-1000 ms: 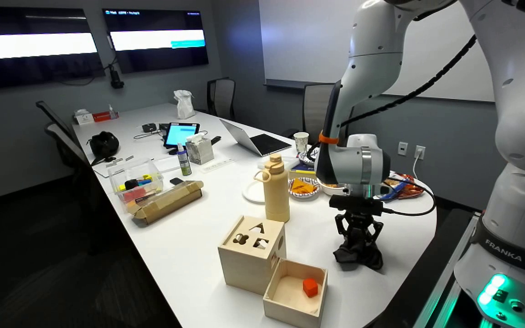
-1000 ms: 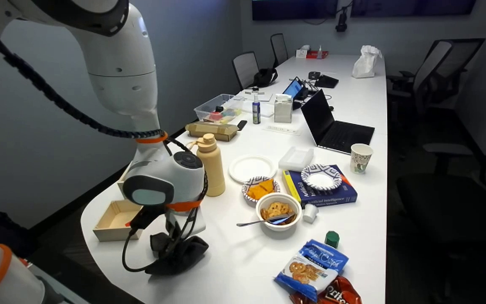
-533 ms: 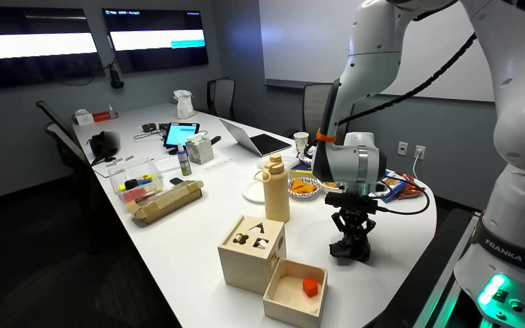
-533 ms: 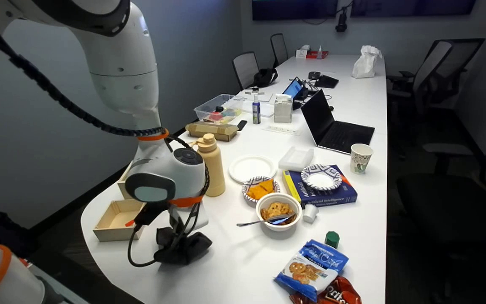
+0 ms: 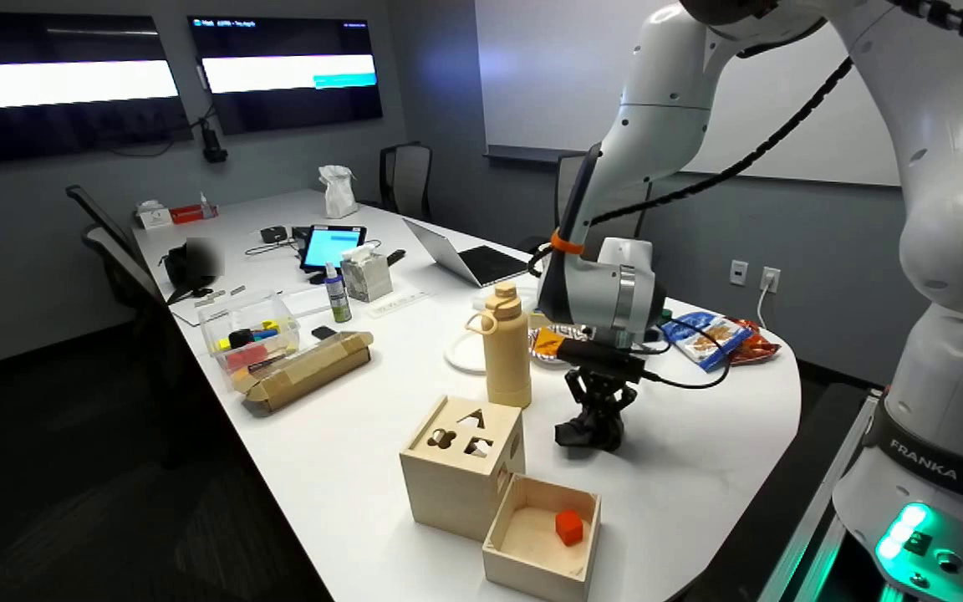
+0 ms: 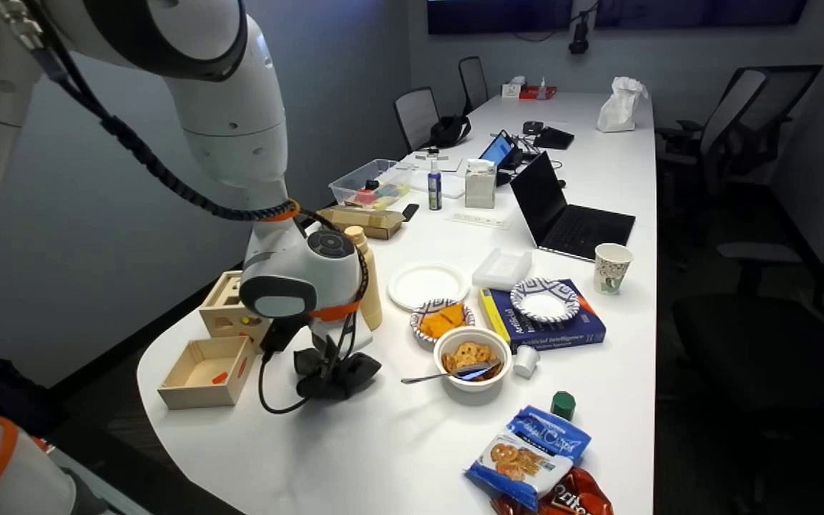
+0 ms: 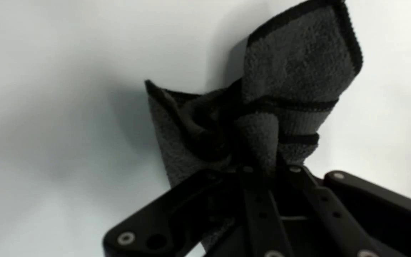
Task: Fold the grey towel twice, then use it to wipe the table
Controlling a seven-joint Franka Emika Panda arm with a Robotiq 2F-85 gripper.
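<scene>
The dark grey towel (image 5: 588,431) is a bunched bundle low at the table (image 5: 674,493); it also shows in the other exterior view (image 6: 344,377). I cannot tell whether all of its underside touches the table. In the wrist view the towel (image 7: 298,60) has black edge bands, with one flap sticking out at the top and a loose corner at the left. My gripper (image 7: 268,169) is shut on the towel, with cloth pinched between its fingers. The gripper (image 5: 598,411) points down from above the bundle. The pinched part is mostly hidden by the fingers.
A wooden shape box (image 5: 462,468) and an open wooden tray (image 5: 523,535) with a red block stand near the towel. A tan bottle (image 5: 508,351) stands just beyond. A bowl of food with a spoon (image 6: 473,357), a chip bowl (image 6: 419,325) and snack bags (image 6: 530,454) are also on the table.
My gripper has slid across the table with the towel in it, away from the robot base and closer to the bottle and shape box. The grip on the towel looks kept.
</scene>
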